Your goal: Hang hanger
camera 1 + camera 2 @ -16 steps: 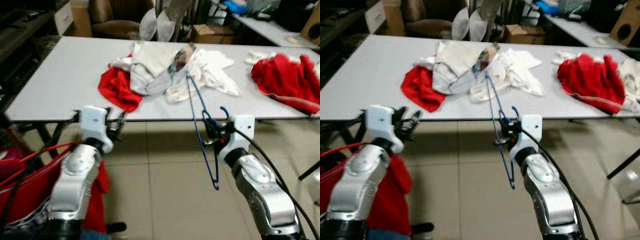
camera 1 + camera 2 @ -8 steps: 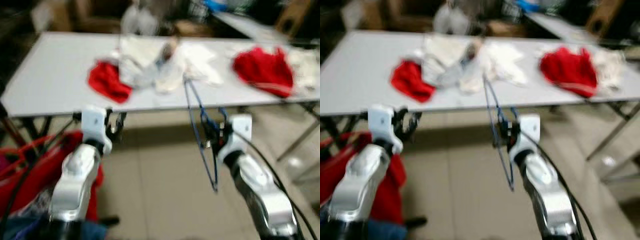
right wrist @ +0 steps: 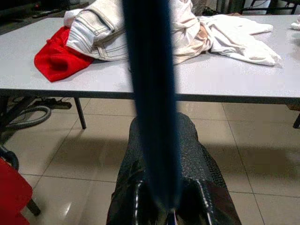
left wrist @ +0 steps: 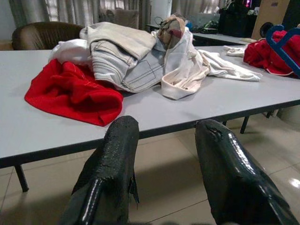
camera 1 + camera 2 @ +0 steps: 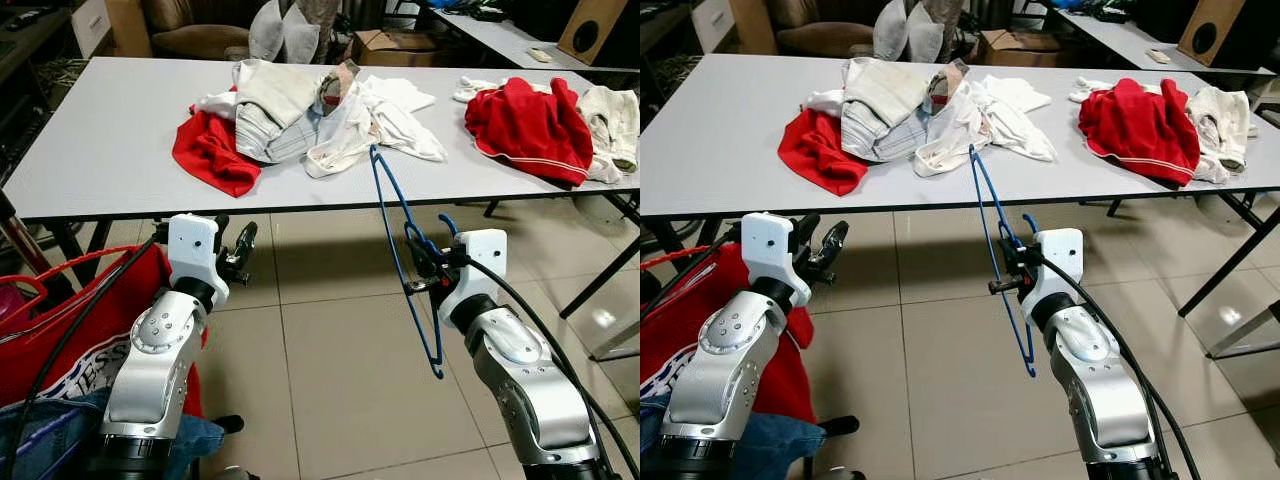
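Blue wire hanger (image 5: 405, 262) looks light and springy; your right gripper (image 5: 428, 270) pinches it near the hook, left gripper (image 4: 164, 173) spread.

The right pincer (image 5: 1006, 268) grips a blue hanger (image 5: 997, 250) before a clothes-strewn table (image 5: 720, 140).

Head cameras look forward and down from above both arms, taking in the whole bench (image 5: 100, 150) and the tiled floor (image 5: 330, 360); each wrist camera sits low, close behind its own pincer, facing the bench edge; both share the clothes pile (image 4: 126, 61); the right wrist's near foreground is blurred, probably too close.
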### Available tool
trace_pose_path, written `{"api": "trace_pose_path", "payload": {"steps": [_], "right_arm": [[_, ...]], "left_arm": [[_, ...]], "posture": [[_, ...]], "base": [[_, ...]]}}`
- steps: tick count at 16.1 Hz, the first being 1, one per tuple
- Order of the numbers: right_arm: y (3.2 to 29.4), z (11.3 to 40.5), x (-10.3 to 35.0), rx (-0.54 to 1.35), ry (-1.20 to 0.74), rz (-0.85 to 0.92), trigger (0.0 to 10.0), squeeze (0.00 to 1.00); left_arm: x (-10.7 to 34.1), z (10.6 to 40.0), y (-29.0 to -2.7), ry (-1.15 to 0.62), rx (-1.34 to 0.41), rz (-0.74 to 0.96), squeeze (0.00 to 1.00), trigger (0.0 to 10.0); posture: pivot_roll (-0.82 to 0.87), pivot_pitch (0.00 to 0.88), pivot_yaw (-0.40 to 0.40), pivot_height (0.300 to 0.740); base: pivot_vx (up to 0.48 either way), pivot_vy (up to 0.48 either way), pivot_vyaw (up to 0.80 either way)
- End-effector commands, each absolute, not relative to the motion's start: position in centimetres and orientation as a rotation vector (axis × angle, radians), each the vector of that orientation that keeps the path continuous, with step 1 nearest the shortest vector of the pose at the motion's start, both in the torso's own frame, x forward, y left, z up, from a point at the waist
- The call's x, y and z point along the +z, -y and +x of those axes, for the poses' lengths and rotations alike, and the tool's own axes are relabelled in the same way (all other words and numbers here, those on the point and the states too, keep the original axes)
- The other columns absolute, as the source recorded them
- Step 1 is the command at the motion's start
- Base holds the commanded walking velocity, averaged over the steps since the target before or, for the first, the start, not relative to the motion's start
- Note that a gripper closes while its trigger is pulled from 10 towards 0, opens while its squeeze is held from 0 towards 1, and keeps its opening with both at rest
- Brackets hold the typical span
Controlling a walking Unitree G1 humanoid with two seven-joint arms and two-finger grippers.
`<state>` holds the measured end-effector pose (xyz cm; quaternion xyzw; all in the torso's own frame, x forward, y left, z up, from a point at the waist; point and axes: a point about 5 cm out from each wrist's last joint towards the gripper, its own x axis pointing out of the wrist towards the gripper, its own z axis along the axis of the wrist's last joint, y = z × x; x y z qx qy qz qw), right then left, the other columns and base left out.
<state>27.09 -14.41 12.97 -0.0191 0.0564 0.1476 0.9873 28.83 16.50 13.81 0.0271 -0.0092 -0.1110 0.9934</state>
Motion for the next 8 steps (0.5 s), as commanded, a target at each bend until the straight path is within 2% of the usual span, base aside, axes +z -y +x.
{"api": "trace_pose_path", "payload": {"steps": [1, 2, 8], "right_arm": [[15.20, 27.24, 13.13, 0.270, -0.103, -0.057, 10.0, 0.00], [15.24, 27.26, 13.09, 0.269, -0.104, -0.059, 10.0, 0.00], [14.99, 27.37, 13.07, 0.271, -0.101, -0.059, 10.0, 0.00]], "left_arm": [[14.02, 28.95, -15.92, 0.028, -0.238, 0.065, 0.00, 10.0], [14.01, 28.92, -15.86, 0.028, -0.239, 0.070, 0.00, 10.0], [14.29, 29.04, -16.12, 0.034, -0.236, 0.080, 0.00, 10.0]], "posture": [[-0.07, 0.000, -0.084, 0.740], [-0.07, 0.000, -0.083, 0.740], [-0.06, 0.000, -0.078, 0.740]], "base": [[0.000, 0.000, 0.00], [0.000, 0.000, 0.00], [0.000, -0.305, 0.00]]}}
